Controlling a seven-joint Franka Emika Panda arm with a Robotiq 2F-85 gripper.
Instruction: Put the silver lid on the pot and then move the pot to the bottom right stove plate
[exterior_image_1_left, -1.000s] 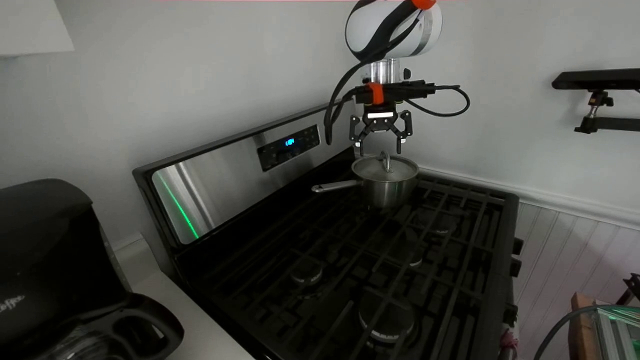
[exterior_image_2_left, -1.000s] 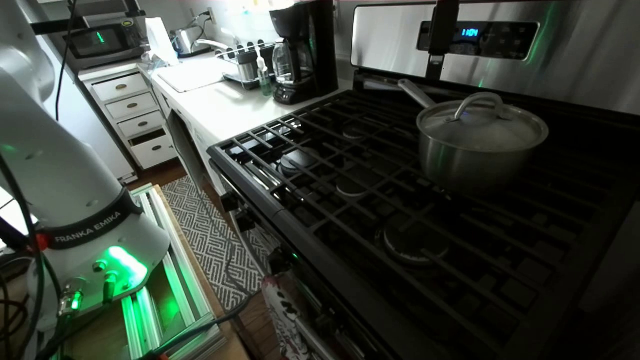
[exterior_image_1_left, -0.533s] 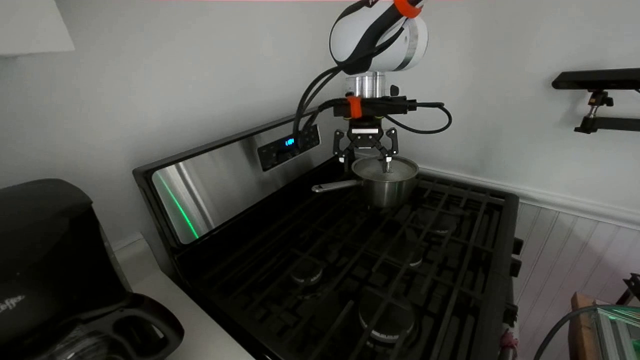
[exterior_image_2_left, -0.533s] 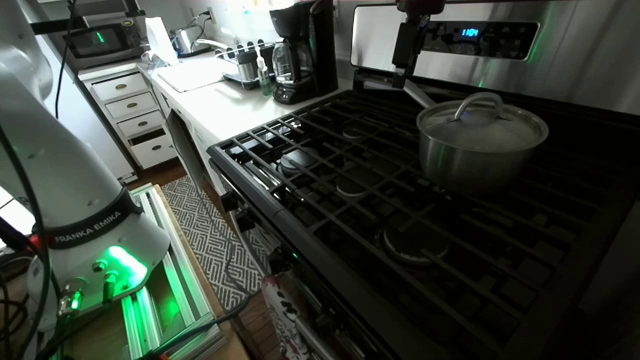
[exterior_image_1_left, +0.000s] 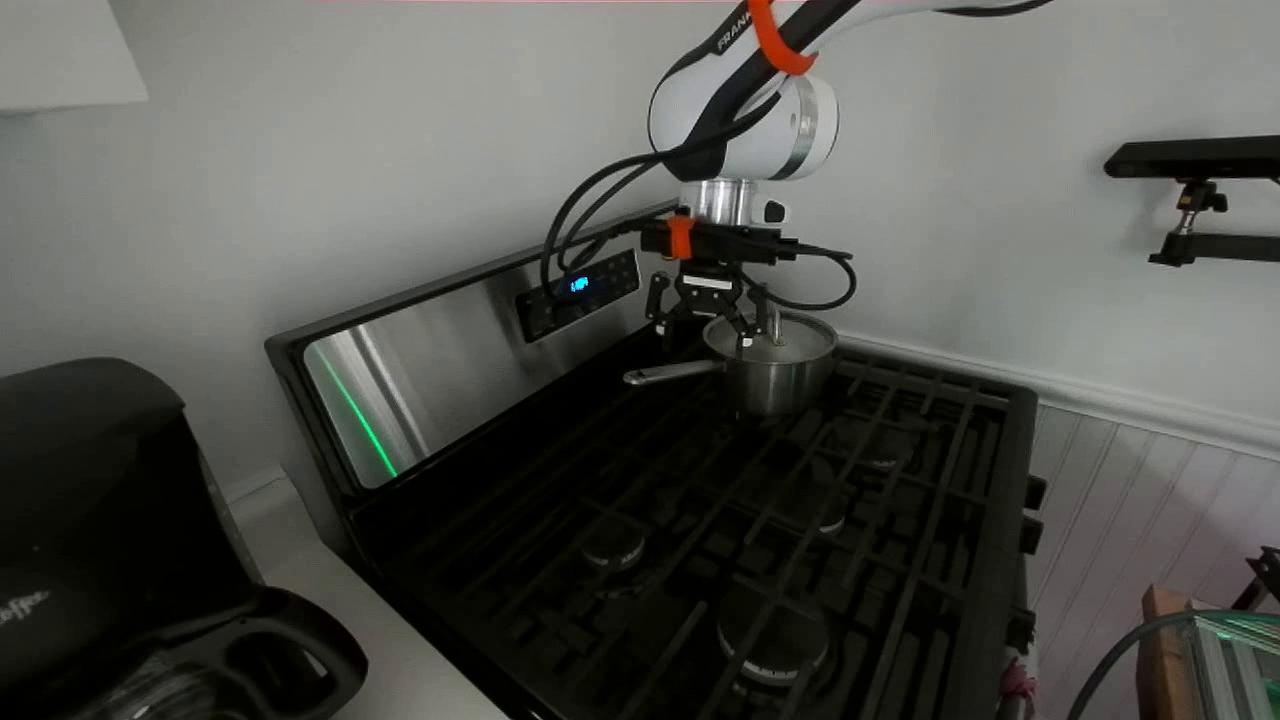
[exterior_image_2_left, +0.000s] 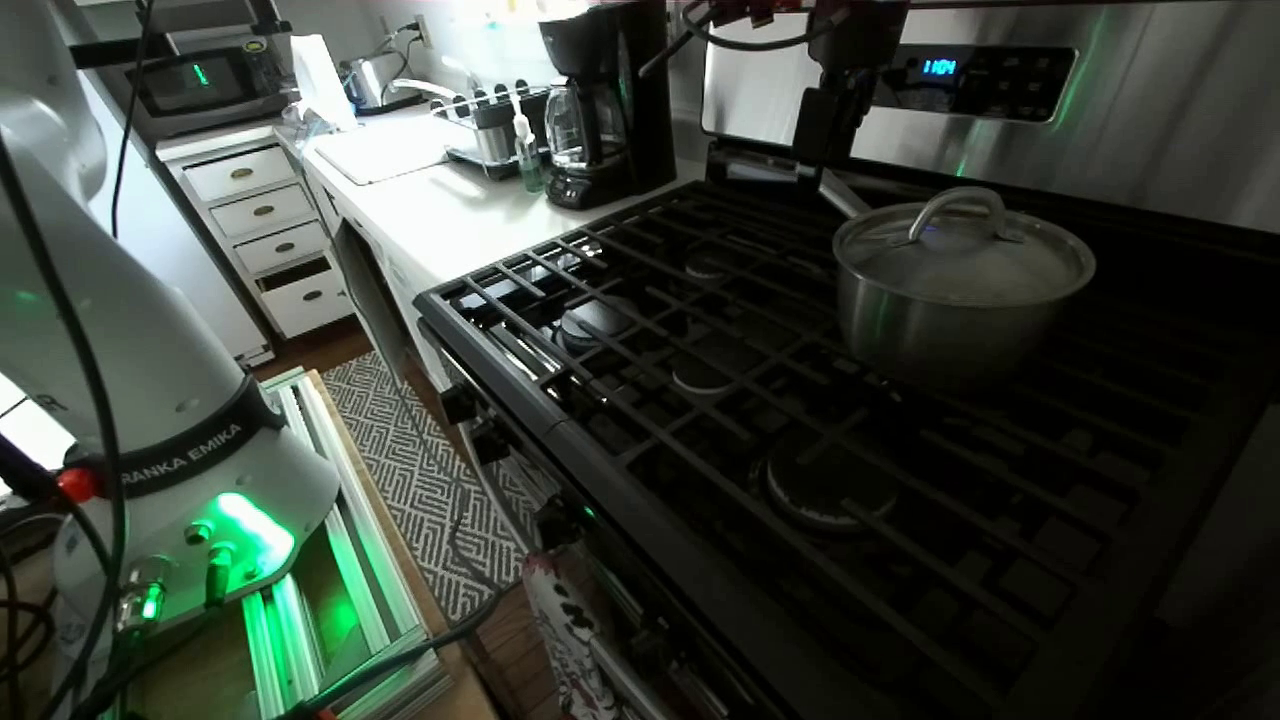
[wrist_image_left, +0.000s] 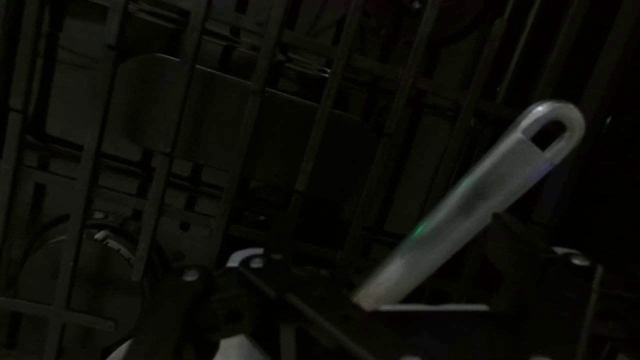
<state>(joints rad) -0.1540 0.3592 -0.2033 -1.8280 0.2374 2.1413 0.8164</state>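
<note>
A drip coffee maker (exterior_image_1_left: 110, 500) stands at far left in an exterior view, beyond the left edge of the gas-stove worktop (exterior_image_2_left: 620, 500), so it should not hinder the move. Next, a steel back panel (exterior_image_1_left: 460, 360) closes off the rear edge. The saucepan's long handle (exterior_image_1_left: 672, 373) points towards the left edge, angled to the rear, which probably makes it the natural grip from above. Over it hangs the Robotiq gripper (exterior_image_1_left: 704, 345), its jaws wide. In the wrist view the handle runs between them; whether they touch it, I cannot tell. The saucepan (exterior_image_1_left: 775, 385) sits at the rear right corner with the silver lid (exterior_image_2_left: 965, 260) resting on its rim, so the first half looks done. Rightmost, by the front right corner, lies the gas burner (exterior_image_1_left: 880, 447) that I take for the goal.
</note>
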